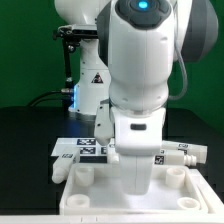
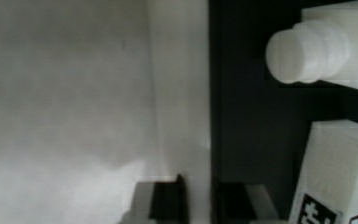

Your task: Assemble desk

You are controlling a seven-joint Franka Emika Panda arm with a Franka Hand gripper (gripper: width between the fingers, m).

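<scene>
On my feed, a plain green backdrop (image 1: 22, 50) fills the space behind the rig in the exterior view, evenly and softly lit. Below it lies the black desk (image 1: 25, 135), matte and dark out to its far edge. The wrist view shows that same black surface as a dark band.

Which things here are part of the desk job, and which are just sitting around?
For the job:
- desk top
- leg lying behind it
- end effector

Just there:
- robot base
- black table
- green backdrop
</scene>
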